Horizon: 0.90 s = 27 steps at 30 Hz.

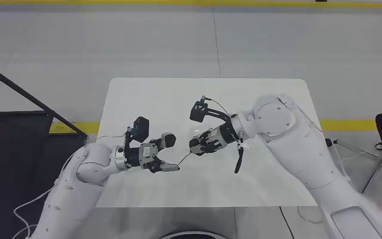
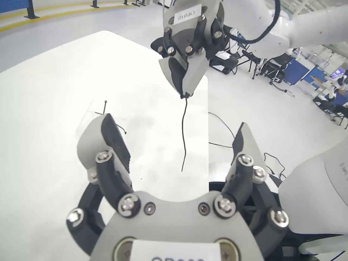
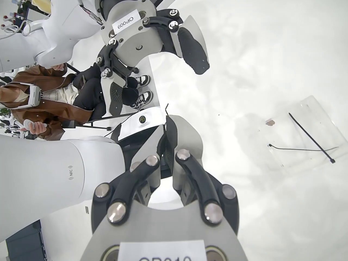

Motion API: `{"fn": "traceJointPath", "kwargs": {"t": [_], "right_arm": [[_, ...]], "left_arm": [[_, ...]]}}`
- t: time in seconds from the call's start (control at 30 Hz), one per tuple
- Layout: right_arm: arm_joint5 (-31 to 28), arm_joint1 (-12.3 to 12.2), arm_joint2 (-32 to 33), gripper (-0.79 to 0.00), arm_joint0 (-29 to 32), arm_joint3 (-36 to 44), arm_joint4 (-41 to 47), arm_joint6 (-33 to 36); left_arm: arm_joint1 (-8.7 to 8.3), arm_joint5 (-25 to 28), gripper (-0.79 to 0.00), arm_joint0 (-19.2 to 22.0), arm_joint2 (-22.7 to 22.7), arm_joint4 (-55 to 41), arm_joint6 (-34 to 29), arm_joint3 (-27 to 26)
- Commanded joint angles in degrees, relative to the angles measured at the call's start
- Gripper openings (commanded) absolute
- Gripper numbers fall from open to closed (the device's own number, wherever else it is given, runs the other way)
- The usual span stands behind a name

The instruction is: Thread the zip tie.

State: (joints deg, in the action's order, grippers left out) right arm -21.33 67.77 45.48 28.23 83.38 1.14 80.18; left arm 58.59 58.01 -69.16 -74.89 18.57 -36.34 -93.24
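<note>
Pinching the zip tie (image 2: 184,131) at one end, the right gripper (image 2: 187,93) has its fingers pressed together on it, just right of centre in the top view, above the white table (image 1: 149,95). From that pinch the strip runs out as a thin, slightly wavy black line. Its free end hangs loose in the air and points toward the left gripper (image 1: 170,155). The pinched end may be the head of the tie, though it is too small to be sure.

The left gripper sits a little lower and left of centre in the top view, close to the right one. Its fingers are spread wide with nothing held between them, and the tie's free end reaches in near that open mouth. Both grippers hover over the lower half of the table as the top view frames it.

A sheet of clear plastic (image 3: 307,109) lies flat on the table, well apart from the grippers. Two spare zip ties (image 3: 310,137) lie crossed on it.
</note>
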Motion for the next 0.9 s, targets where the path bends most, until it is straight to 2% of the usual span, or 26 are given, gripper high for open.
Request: {"fn": "traceJointPath", "kwargs": {"t": [0.0,0.27,0.37,0.43,0.7,0.87], "right_arm": [[-0.6,0.1,-0.4,-0.785,-0.4,-0.3,0.7,0.6],[-1.6,0.5,-2.2,-0.785,-1.9,-1.6,2.7,1.2],[-1.6,0.6,-2.8,-0.785,-2.4,-1.9,3.1,1.1],[-1.6,0.7,-3.2,-0.785,-2.8,-2.2,3.1,1.2],[-1.5,1.1,-4.4,-0.785,-4.0,-3.2,3.5,1.2],[-1.4,1.5,-5.3,-0.785,-4.8,-3.8,3.8,1.3]], "left_arm": [[-0.14,0.0,-0.175,1.2,1.6,-3.1,-1.0,1.3],[-0.95,0.0,-0.339,4.6,5.0,-8.7,-5.7,3.7],[-1.09,0.0,-0.357,5.4,6.2,-9.0,-6.3,4.1],[-1.17,0.0,-0.397,5.8,6.8,-9.0,-6.4,4.4],[-1.58,0.0,-0.425,6.7,8.4,-9.4,-6.0,5.1],[-1.91,0.0,-0.48,7.2,9.1,-10.0,-5.9,5.4]]}}
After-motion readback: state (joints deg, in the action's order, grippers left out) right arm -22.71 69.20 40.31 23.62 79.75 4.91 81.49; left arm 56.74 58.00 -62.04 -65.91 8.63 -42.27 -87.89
